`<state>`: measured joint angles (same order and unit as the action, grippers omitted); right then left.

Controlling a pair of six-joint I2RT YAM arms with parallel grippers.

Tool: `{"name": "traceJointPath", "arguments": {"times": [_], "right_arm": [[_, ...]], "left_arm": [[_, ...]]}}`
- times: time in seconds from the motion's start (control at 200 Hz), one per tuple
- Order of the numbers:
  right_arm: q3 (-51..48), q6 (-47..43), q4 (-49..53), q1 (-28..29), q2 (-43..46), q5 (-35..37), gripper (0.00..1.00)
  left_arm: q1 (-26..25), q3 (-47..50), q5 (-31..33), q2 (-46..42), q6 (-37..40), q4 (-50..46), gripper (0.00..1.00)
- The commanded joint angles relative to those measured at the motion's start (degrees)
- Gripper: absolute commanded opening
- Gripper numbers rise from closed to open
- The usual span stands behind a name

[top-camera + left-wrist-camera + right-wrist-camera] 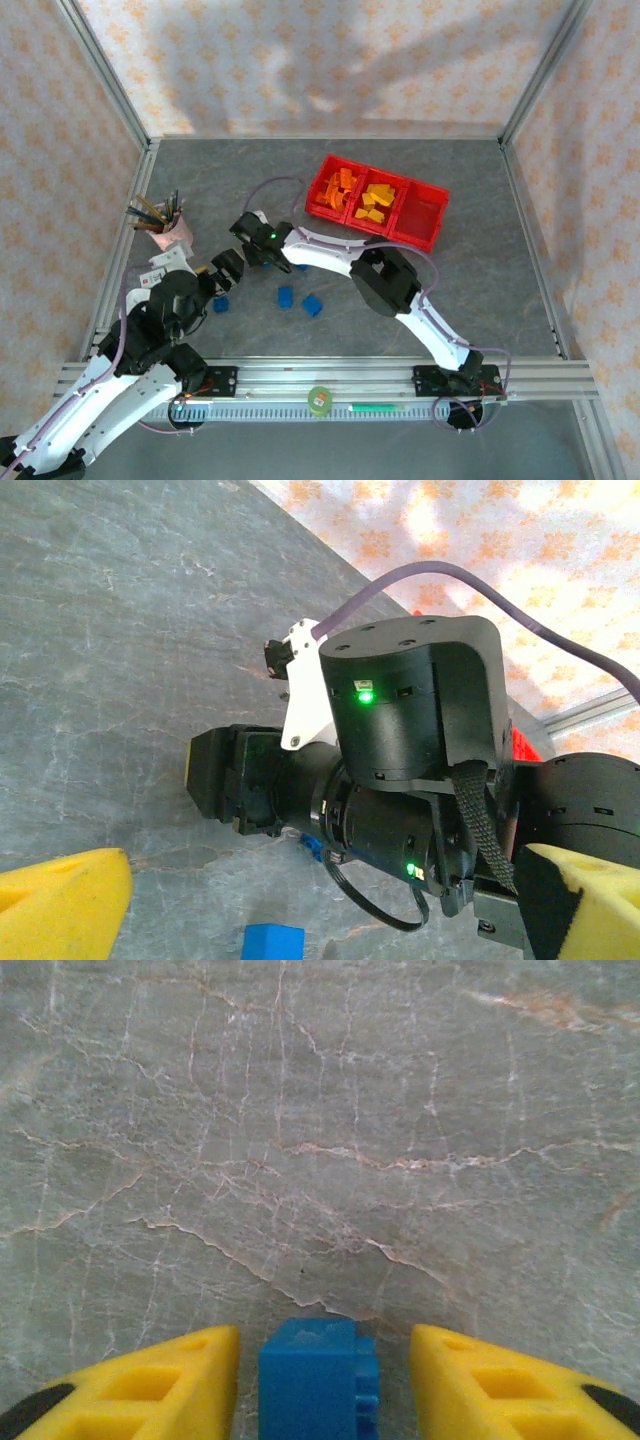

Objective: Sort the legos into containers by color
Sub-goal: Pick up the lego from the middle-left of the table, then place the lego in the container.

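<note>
Right claw (322,1345), open, straddles a blue lego (312,1385) on the counter (320,1110); left claw (325,880), also open, near that lego.

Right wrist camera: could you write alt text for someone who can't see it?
A blue lego sits between the two yellow fingers of the open right gripper, with a narrow gap on each side. It rests on a grey marbled table that stretches away beyond it.
</note>
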<state>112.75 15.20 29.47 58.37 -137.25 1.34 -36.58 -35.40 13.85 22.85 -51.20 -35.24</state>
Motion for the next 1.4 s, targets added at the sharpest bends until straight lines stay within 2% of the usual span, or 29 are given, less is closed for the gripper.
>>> {"name": "traceJointPath", "arguments": {"times": [0.0, 0.155, 0.395, 0.531, 0.741, 0.966, 1.111, 1.266, 1.396], "right_arm": [[2.58, -1.01, 2.74, 0.41, -1.56, 2.03, 0.45], [2.99, -1.05, 3.41, 0.34, -1.83, 2.87, 0.32], [2.30, -0.85, 3.35, 0.36, 2.87, 2.22, 0.20], [-3.01, -0.05, 1.55, 0.23, 10.34, 2.24, 0.19], [-18.28, 4.32, -2.08, -2.82, 25.56, 2.65, 0.18], [-36.08, 9.99, -3.34, -10.21, 42.20, 4.94, 0.18], [-45.17, 11.48, -2.88, -17.66, 51.44, 5.83, 0.18], [-52.92, 11.21, -3.05, -27.35, 58.68, 7.71, 0.18], [-56.58, 9.70, -3.37, -35.83, 59.99, 8.40, 0.19]], "left_arm": [[0.54, 0.70, 1.30, -0.65, -0.58, -1.19, 0.99], [0.53, 0.53, 1.13, -0.59, -0.31, -1.06, 0.99], [0.54, -0.36, 0.22, 0.43, 0.61, 0.07, 0.99], [0.54, -1.43, -1.48, 1.55, 1.86, 1.67, 0.99], [0.54, -2.27, -4.85, 4.48, 5.03, 6.70, 0.99], [0.52, -2.26, -13.45, 13.08, 8.66, 16.78, 0.99], [-0.58, -2.82, -19.44, 21.15, 10.90, 25.01, 0.99], [-5.33, -4.59, -18.88, 29.48, 12.22, 32.34, 0.99], [-8.32, -6.49, -18.90, 36.06, 12.44, 36.63, 0.99]]}}
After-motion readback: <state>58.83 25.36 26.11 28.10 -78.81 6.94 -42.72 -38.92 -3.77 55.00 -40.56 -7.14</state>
